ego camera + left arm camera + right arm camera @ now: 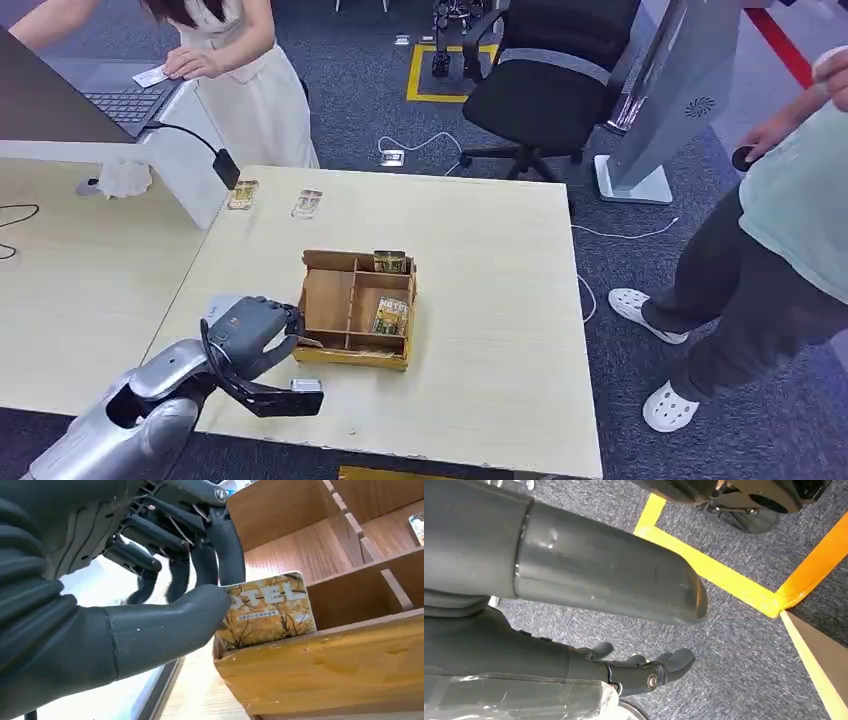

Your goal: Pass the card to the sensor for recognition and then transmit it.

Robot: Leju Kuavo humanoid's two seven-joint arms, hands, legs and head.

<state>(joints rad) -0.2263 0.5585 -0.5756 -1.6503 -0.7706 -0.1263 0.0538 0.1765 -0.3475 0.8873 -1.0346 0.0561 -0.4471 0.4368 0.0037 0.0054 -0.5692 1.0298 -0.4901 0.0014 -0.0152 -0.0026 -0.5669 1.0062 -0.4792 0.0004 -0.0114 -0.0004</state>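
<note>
My left hand (165,595) pinches one yellow printed card (270,611), thumb against fingers, at the near wall of the one divided wooden box (352,352); lifting, sensing and handing on remain, I judge. My right hand (644,672) hangs over carpet, fingers loosely apart, empty. Two more cards (391,262) are inside; two (307,203) lie on the far table edge.

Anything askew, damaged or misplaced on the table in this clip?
Two cards lie loose on the table, apart from the wooden box. The box's front edge looks scuffed. The left robot hand pinches a card.
</note>
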